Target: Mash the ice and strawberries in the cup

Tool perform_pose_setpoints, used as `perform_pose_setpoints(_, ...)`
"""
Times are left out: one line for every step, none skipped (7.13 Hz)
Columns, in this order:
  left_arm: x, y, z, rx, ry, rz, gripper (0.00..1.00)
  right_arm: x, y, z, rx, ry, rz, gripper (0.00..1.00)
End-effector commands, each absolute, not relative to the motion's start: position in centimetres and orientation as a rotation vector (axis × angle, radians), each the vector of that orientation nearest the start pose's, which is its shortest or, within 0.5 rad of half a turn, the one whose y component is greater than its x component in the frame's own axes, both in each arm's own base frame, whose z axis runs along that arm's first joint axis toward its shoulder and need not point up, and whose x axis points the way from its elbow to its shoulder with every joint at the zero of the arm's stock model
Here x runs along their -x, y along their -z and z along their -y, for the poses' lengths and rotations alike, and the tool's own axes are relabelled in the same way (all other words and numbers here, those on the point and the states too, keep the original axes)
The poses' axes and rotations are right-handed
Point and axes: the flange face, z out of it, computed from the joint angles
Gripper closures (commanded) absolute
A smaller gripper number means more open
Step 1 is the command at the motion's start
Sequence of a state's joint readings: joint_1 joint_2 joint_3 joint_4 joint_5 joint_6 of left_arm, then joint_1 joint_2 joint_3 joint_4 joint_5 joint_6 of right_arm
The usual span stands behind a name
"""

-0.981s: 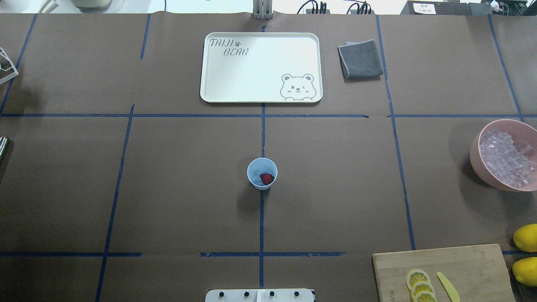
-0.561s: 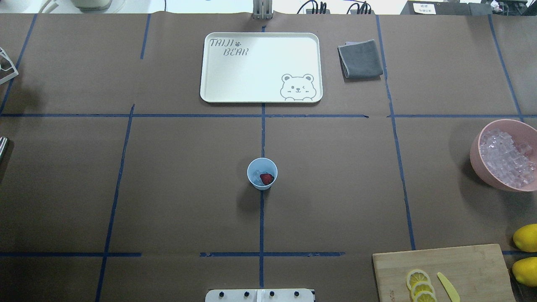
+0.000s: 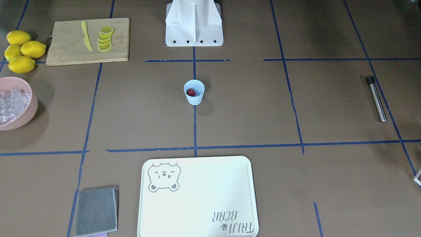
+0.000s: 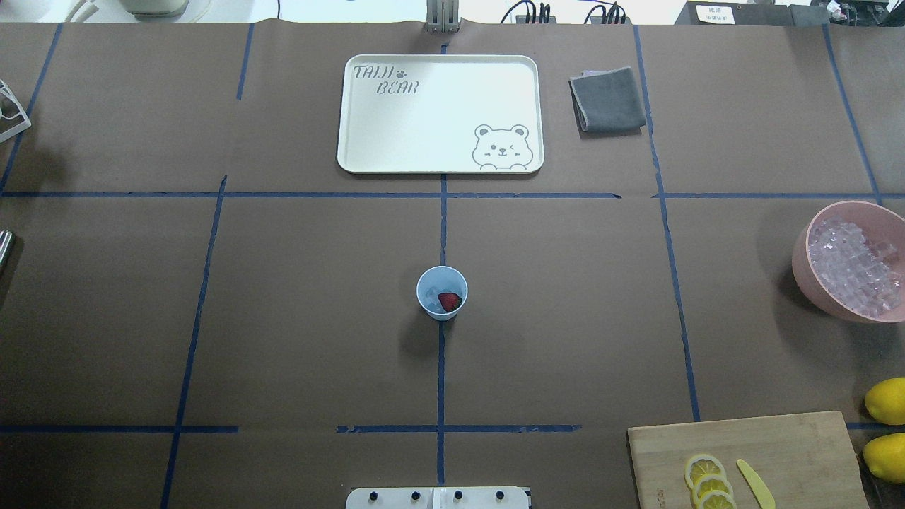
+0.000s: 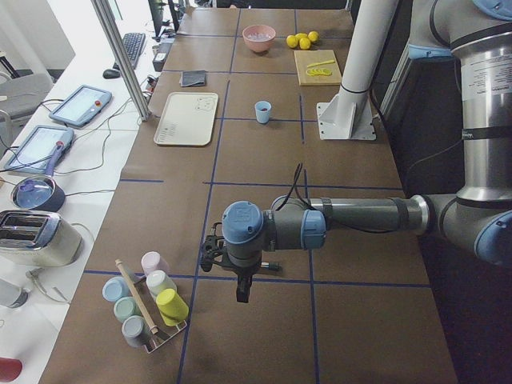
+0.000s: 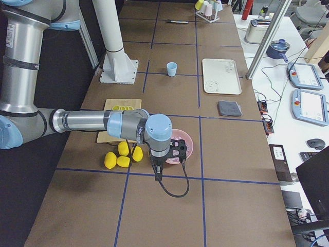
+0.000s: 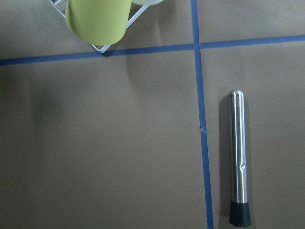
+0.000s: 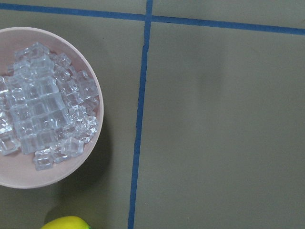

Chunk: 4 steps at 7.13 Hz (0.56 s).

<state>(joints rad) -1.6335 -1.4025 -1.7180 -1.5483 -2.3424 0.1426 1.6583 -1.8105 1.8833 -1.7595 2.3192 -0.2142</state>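
Cup [image 4: 442, 293] upright at table centre; strawberry [image 4: 448, 301], ice [image 4: 430, 293] inside. Left gripper [image 5: 210, 254] above table's left end, right gripper [image 6: 180, 150] beside bowl [image 4: 801, 265]. Finger spread: cannot tell.

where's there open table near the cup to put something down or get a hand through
Bare paper rings the cup on all sides: up to the tray beyond it, across to the pink bowl on the robot's right, and to the metal rod on its left. Crowded: its near right corner, with cutting board, lemons and bowl close together.
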Motion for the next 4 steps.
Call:
perform_pose_setpoints(8.98, -66.89, 40.85, -0.030, -0.056, -0.771, 0.00, -9.88, -63.33, 36.95, 0.003, 0.074, 0.755, 0.00)
perform_pose_setpoints(8.88, -67.55, 40.28, -0.015, -0.051, -0.772, 0.00, -9.87, -63.52, 36.80, 0.007, 0.072, 0.756, 0.00)
perform_pose_setpoints(8.88, -67.56, 40.27, -0.015, -0.051, -0.772, 0.00, -9.80, -63.57, 36.74, 0.009, 0.073, 0.758, 0.00)
perform_pose_setpoints(8.94, -67.62, 40.18, -0.014, -0.049, -0.772, 0.00, -9.78, -63.59, 36.62, 0.009, 0.073, 0.759, 0.00)
